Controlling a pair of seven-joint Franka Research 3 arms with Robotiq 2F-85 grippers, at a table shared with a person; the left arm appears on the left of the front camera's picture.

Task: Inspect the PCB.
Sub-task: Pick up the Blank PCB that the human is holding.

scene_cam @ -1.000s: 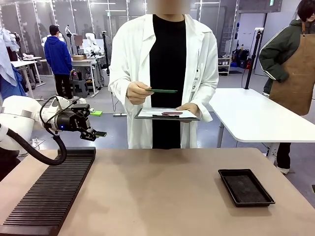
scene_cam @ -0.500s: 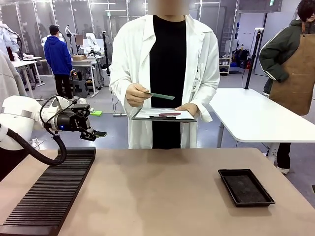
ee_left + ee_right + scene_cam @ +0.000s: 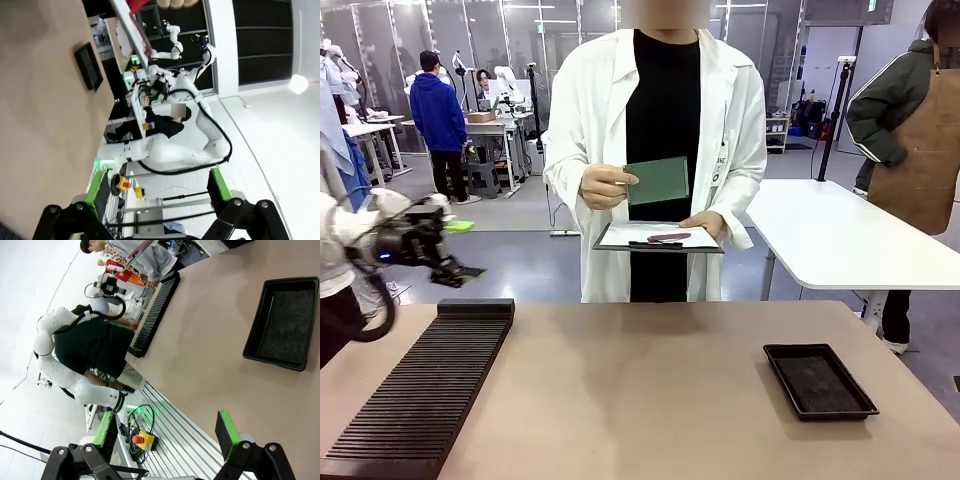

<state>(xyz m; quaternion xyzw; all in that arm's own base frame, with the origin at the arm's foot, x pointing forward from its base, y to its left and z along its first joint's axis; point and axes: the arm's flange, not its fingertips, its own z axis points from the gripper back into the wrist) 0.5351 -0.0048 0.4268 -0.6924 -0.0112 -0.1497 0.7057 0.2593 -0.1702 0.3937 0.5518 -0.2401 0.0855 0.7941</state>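
Across the table, a person in a white coat holds the green PCB (image 3: 657, 181) upright in one hand (image 3: 603, 187), its face turned toward me. Their other hand carries a white clipboard (image 3: 660, 237) just below it. My left gripper (image 3: 460, 270) hovers, blurred, above the far left edge of the table, well away from the board. In the left wrist view my left gripper (image 3: 159, 187) is open, its green pads (image 3: 97, 187) wide apart with nothing between them. My right gripper (image 3: 165, 432) is open and holds nothing, its green pads (image 3: 225, 432) spread above the table's near edge.
A long black slotted rack (image 3: 420, 390) lies along the table's left side. A black rectangular tray (image 3: 818, 380) sits at the right, also seen as tray (image 3: 282, 330) and tray (image 3: 89, 66). A second white table (image 3: 840, 235) stands behind on the right.
The person has tipped the PCB from nearly flat to upright, so its face shows. My left arm has drawn back toward the left edge.
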